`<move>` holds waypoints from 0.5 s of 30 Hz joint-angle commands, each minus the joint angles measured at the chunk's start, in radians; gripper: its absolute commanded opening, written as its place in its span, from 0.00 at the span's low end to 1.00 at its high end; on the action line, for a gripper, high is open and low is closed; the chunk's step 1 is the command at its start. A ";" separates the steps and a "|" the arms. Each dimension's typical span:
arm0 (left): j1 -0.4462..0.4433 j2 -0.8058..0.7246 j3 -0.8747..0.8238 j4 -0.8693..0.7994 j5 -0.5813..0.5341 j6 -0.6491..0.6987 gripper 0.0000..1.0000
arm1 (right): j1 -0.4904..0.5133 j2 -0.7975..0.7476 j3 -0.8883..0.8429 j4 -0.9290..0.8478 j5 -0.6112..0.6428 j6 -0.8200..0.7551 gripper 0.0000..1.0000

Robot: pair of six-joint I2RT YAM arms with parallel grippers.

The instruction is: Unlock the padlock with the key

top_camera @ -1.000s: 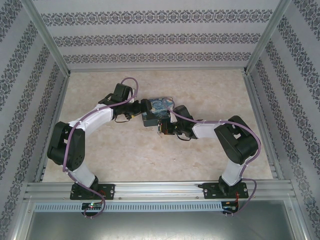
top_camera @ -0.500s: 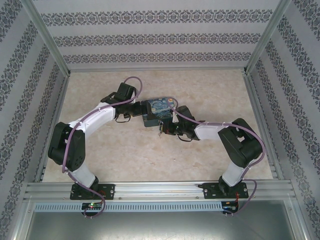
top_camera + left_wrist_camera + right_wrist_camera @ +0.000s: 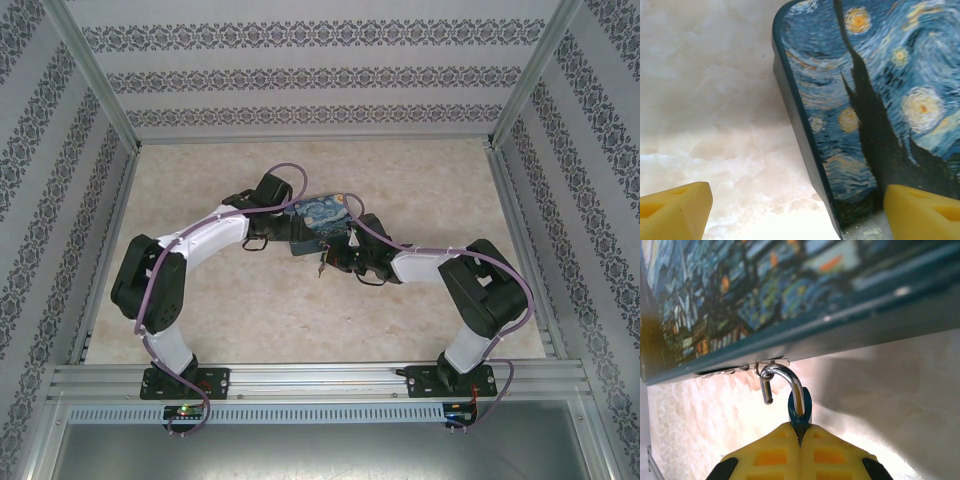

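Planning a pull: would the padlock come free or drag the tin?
Probably drags it: the padlock is hooked to the tin by its rigid-looking shackle. It might pivot, since the right gripper pinches only its narrow body.

A table (image 3: 200, 170) with a pale, cream marbled top is enclosed on three sides by walls (image 3: 320, 80) papered in white with bands of dark floral ornament. Bare aluminium posts (image 3: 92, 75) are fitted at the wall corners, and a broad aluminium rail (image 3: 320, 378) with a slotted strip (image 3: 320, 413) is laid along the near edge. The whole is lit evenly and diffusely, and only soft shadows are cast.
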 commanded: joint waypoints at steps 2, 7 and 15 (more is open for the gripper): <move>-0.023 0.019 0.024 -0.028 -0.044 0.026 0.89 | 0.010 -0.007 -0.020 0.057 0.028 0.098 0.00; -0.033 0.030 0.006 -0.019 -0.046 0.018 0.89 | 0.010 -0.005 -0.032 0.091 0.049 0.167 0.00; -0.042 0.039 -0.023 0.000 -0.038 0.005 0.89 | 0.014 0.005 -0.045 0.148 0.081 0.283 0.00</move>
